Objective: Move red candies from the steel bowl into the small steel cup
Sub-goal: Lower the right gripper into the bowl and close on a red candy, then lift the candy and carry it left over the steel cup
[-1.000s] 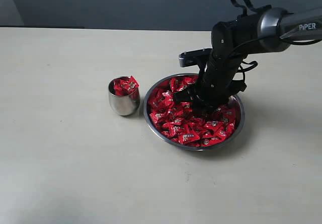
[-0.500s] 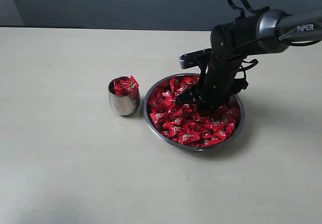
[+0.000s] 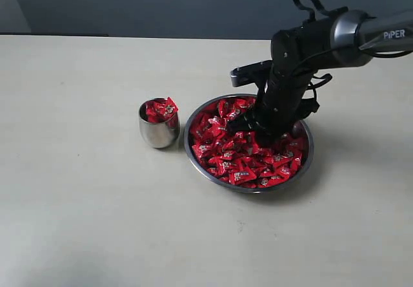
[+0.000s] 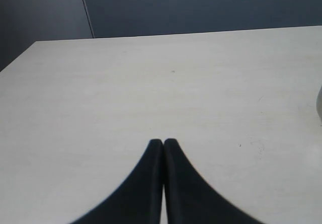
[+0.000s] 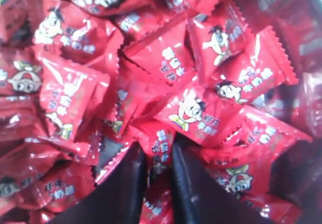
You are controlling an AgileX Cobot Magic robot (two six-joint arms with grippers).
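On the pale table [image 3: 97,203] the steel bowl [image 3: 202,172] sat just right of the small steel cup [image 3: 158,135], close beside it, though I could not tell whether they touched. The red candies [image 3: 245,161] filled the bowl, and several more were heaped to the cup's rim. The right gripper [image 3: 255,132] pointed down into the far side of the pile; its wrist view showed the two dark fingers [image 5: 128,183] drawn narrow with one wrapped sweet pinched between them. The left gripper [image 4: 163,142] hung over bare tabletop, its jaws pressed together and holding nothing.
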